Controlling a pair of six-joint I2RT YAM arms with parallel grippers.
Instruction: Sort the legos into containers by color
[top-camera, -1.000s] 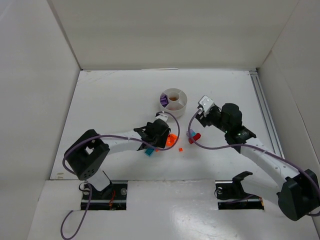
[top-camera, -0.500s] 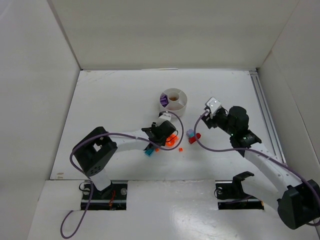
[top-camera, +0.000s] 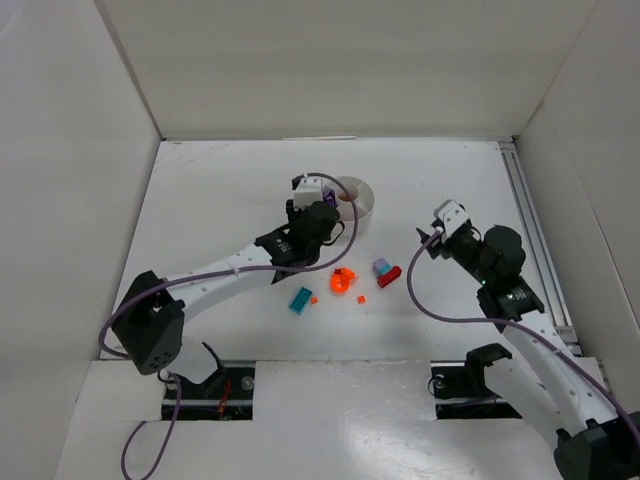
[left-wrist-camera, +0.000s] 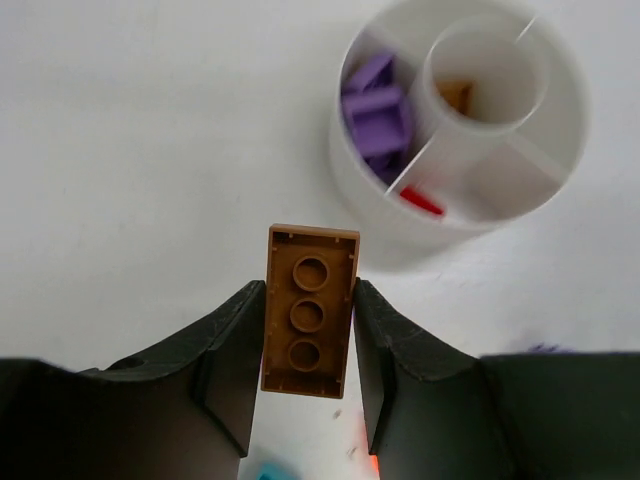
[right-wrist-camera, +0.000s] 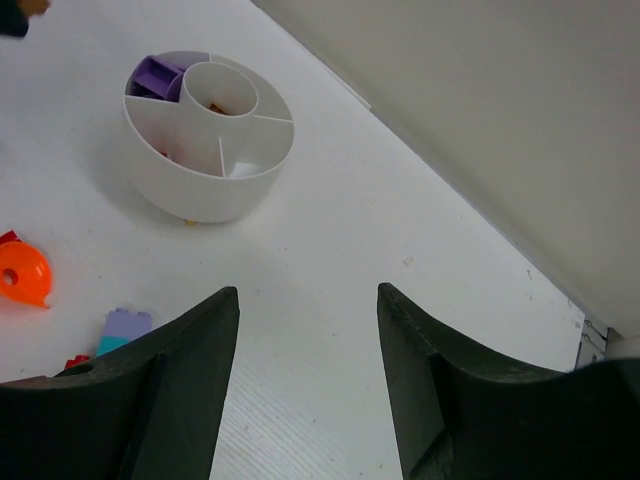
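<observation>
While the white counter (top-camera: 220, 200) takes up most of the top view, the two arms reach over it from the near edge. The left arm (top-camera: 215, 275) stretches diagonally toward the middle. The right arm (top-camera: 530, 320) is bent back on its own side, well apart from the loose pieces.

Next in size is the round white dish (top-camera: 362, 197), set toward the far middle of the counter and partly covered by the left hand (top-camera: 312, 208) in the top view. The wrist views show its central well ringed by wedge sections (left-wrist-camera: 360, 200) (right-wrist-camera: 205, 185).

The left hand (left-wrist-camera: 310, 300) is clamped on a brown brick (left-wrist-camera: 310, 312), one finger on each long side, its hollow underside facing the camera. From the wrist the brick shows against bare counter just beside the dish's outer wall. The right hand (right-wrist-camera: 308, 300) has its fingers spread wide with nothing between them.

Purple bricks (left-wrist-camera: 378, 115) fill one wedge, a red piece (left-wrist-camera: 421, 201) lies in the wedge next to it, and a small brownish piece (left-wrist-camera: 457, 95) sits in the central well.

Loose on the counter nearer the arms lie an orange funnel-shaped piece (top-camera: 344, 281), a teal brick (top-camera: 300, 300), a lilac brick (top-camera: 381, 267) touching a red brick (top-camera: 390, 277), and two tiny orange bits (top-camera: 313, 298) (top-camera: 361, 299).
</observation>
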